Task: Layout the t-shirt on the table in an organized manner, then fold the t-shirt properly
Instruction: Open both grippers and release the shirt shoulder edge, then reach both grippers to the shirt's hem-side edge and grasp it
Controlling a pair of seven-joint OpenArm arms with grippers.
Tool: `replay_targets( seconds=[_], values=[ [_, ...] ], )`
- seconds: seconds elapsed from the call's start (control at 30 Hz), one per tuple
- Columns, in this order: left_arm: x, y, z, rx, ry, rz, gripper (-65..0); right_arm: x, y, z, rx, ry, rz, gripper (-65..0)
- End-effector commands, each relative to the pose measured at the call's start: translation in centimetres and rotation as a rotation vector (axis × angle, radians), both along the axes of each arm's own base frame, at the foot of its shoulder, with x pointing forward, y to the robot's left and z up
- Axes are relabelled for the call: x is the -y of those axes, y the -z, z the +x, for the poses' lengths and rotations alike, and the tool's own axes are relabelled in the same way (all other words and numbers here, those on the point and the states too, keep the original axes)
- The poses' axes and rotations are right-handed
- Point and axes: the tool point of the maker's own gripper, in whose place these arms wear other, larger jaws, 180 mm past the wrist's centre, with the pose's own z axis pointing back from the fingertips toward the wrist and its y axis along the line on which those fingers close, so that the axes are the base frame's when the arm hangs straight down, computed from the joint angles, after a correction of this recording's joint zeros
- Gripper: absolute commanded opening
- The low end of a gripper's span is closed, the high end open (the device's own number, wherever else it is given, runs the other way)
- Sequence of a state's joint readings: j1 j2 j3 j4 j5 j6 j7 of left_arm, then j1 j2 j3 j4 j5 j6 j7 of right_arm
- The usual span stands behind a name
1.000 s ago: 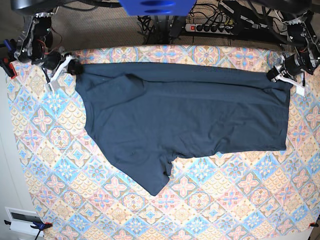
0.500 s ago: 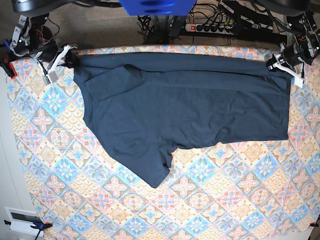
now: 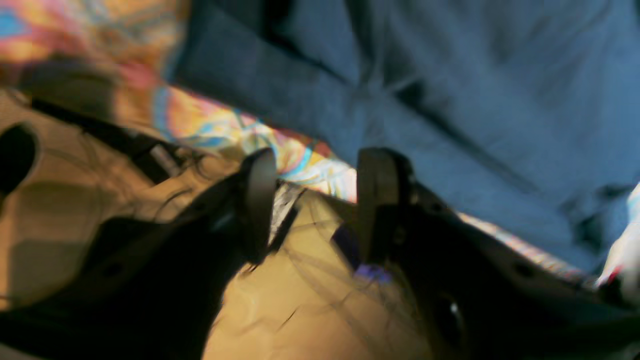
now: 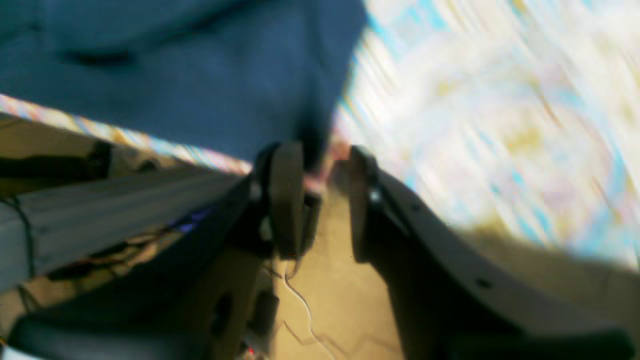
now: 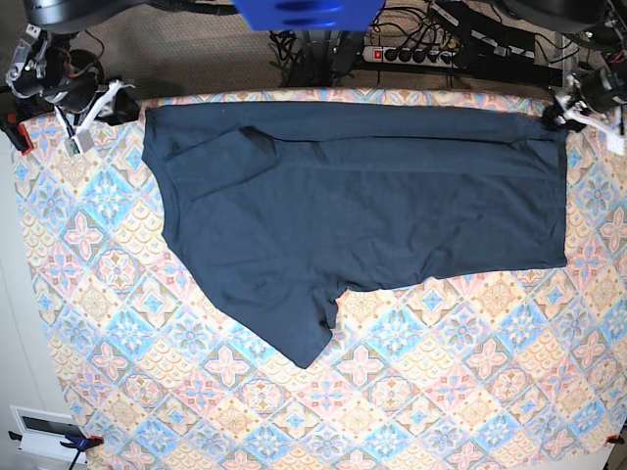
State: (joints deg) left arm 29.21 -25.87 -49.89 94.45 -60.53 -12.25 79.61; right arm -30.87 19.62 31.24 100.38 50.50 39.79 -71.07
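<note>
The table [image 5: 411,392] is covered across its far half by the t-shirt [image 5: 372,206], spread flat with one sleeve pointing toward the near edge. The left gripper [image 3: 315,205] and right gripper [image 4: 325,200] are seen parted and empty beside its far corners

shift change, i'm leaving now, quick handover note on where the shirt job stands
Left gripper: open, empty, just off the far edge of the table.
Right gripper: open, empty, at the shirt's other far corner.
T-shirt: lying on the table along the far edge, mostly flat, nothing holding it.
Done: rough spreading.
Left: one sleeve points toward the near side and a flap is folded over by the right gripper's corner; smooth these out, then do all the folding.
</note>
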Motion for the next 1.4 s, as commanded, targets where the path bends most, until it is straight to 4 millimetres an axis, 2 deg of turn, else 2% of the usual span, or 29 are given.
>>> replay_targets(
  seconds=[0.0,0.1,0.17,0.3,0.4,0.57,0.63,0.73,0.87,1.0,1.23,1.37],
  values=[
    [-1.1,-1.6,0.8,0.053,-0.012,0.020,-38.1,0.0,-1.9,1.8,0.089,-0.013,-0.003,-48.0],
    [-2.6,-3.9,3.0,0.158,-0.064,0.037,-38.0,0.0,-3.1,2.7,0.135,-0.024,-0.020,-47.7],
    [-3.6,-4.5,4.1,0.199,-0.108,0.034,-38.1,0.1,-3.4,2.9,0.146,-0.023,-0.027,-48.0],
    [-5.1,-4.4,7.1,0.238,-0.169,0.042,-38.7,-0.1,-5.4,7.4,0.257,-0.039,-0.046,-48.0],
    [-6.2,-4.4,9.2,0.249,-0.210,0.059,-38.7,-0.5,-5.7,10.1,0.281,-0.085,-0.121,-48.1],
    [-7.1,-4.7,12.6,0.271,-0.260,0.055,-38.7,-1.6,-6.7,14.5,0.325,-0.167,-0.233,-48.1],
    [-7.4,-5.2,13.9,0.278,-0.272,0.068,-38.7,-2.2,-7.6,16.5,0.358,-0.199,-0.277,-48.1],
    [-7.3,-4.9,16.1,0.272,-0.280,0.082,-38.7,-3.0,-8.2,18.2,0.375,-0.242,-0.339,-48.1],
    [-8.5,-5.4,18.8,0.319,-0.303,0.176,-38.7,-4.7,-9.0,20.0,0.410,-0.256,-0.349,-48.1],
    [-8.3,-5.7,21.3,0.339,-0.275,0.254,-38.7,-4.6,-9.1,20.7,0.412,-0.250,-0.365,-48.1],
    [-8.4,-2.5,25.1,0.325,-0.286,0.283,-38.7,-4.3,-8.0,20.5,0.378,-0.238,-0.346,-48.1],
    [-8.0,-0.3,26.2,0.288,-0.300,0.260,-38.4,-4.2,-8.0,20.6,0.379,-0.236,-0.347,-48.1]
  ],
)
